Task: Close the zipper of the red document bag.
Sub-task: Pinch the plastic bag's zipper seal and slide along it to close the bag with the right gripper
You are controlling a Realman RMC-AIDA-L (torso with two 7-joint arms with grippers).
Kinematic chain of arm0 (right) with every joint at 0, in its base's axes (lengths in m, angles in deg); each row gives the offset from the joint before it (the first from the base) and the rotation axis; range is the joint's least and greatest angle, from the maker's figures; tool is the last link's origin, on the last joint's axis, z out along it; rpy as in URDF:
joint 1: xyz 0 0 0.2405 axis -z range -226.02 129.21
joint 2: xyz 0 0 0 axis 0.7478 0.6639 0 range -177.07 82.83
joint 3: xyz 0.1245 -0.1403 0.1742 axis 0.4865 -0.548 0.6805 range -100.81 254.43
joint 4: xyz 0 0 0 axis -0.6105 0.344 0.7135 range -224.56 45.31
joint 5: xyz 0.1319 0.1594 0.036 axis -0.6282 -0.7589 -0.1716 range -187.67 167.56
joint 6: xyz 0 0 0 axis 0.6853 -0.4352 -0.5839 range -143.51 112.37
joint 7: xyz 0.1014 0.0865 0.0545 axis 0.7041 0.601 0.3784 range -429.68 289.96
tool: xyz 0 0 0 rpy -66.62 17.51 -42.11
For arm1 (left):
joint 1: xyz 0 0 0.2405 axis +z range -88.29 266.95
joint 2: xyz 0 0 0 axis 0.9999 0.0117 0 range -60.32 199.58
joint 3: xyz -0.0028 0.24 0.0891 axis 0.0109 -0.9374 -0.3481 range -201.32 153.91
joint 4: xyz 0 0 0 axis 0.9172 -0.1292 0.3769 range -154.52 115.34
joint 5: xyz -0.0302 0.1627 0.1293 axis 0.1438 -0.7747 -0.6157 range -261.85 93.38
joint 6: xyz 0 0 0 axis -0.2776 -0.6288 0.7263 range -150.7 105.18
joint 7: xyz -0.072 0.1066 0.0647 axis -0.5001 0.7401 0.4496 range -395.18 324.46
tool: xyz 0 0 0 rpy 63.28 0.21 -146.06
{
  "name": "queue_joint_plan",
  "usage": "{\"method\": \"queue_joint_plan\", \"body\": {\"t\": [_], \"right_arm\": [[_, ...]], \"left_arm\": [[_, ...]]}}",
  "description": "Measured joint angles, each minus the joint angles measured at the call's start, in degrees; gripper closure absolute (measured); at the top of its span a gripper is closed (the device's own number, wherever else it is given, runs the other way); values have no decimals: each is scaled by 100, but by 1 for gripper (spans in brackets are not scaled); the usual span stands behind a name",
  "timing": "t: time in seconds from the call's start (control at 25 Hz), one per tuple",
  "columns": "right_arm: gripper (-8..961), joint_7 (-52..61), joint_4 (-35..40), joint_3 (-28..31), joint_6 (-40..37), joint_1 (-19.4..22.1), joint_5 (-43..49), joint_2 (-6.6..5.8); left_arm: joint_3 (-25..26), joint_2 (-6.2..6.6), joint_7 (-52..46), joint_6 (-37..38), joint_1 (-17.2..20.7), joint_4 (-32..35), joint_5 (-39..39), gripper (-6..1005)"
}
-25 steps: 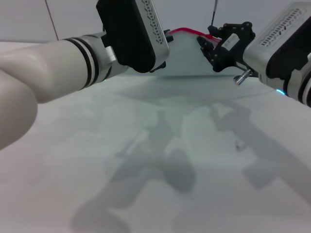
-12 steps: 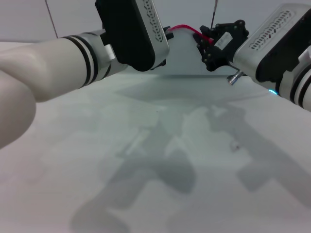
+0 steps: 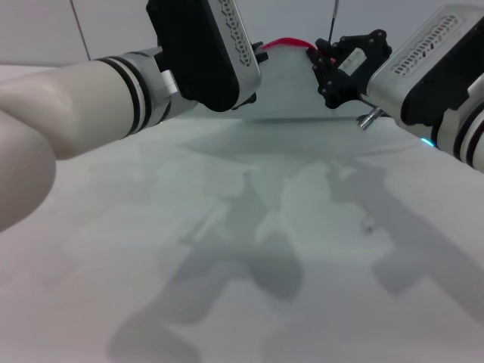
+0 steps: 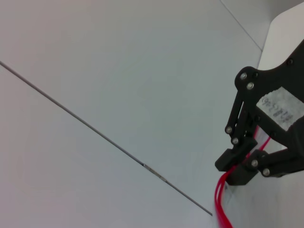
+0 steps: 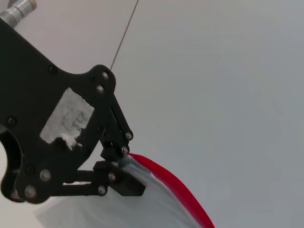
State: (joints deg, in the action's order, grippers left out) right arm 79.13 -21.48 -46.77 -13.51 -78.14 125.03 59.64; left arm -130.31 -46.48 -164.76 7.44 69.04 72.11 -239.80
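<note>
Both grippers are working the far edge of the bag [image 3: 291, 79], which is held up off the table [image 3: 249, 257], its zipper [image 3: 286, 43] arching red between them.

On the left, my left gripper [image 3: 255, 54] is hiding behind its own wrist housing in the head view, but its wrist view shows its fingers closed and holding the strip. If that end does not stay anchored, I am judging the bag will simply trail after any pull and the zipper will bunch instead of closing.

On the right, my right gripper [image 5: 121, 166] is pinching narrow onto the zipper's end, where the red strip meets the clear plastic. The strip is bowing upward, so slack could jam the slider, or the thin edge could slip out of the pads.

As for writing, I am seeing only a worn white sticker [image 5: 66, 121] on each gripper's side plate, with nothing readable.
</note>
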Motion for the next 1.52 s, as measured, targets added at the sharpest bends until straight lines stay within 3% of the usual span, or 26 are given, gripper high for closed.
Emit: {"method": "queue_joint_plan", "body": {"t": [0.6,1.16,1.52], "right_arm": [[872,-5,-459,375,-26,65,0,88],[872,-98,-1156,1167,1,249,7,119],[876,-524,-1282,1670,-23,313,9,250]], "left_arm": [[9,1,4,-23,94,128,-2,952],[89,7,14,-32,720,1115,-291,953],[91,-1,-11,-32,886,1260,-438,954]]}}
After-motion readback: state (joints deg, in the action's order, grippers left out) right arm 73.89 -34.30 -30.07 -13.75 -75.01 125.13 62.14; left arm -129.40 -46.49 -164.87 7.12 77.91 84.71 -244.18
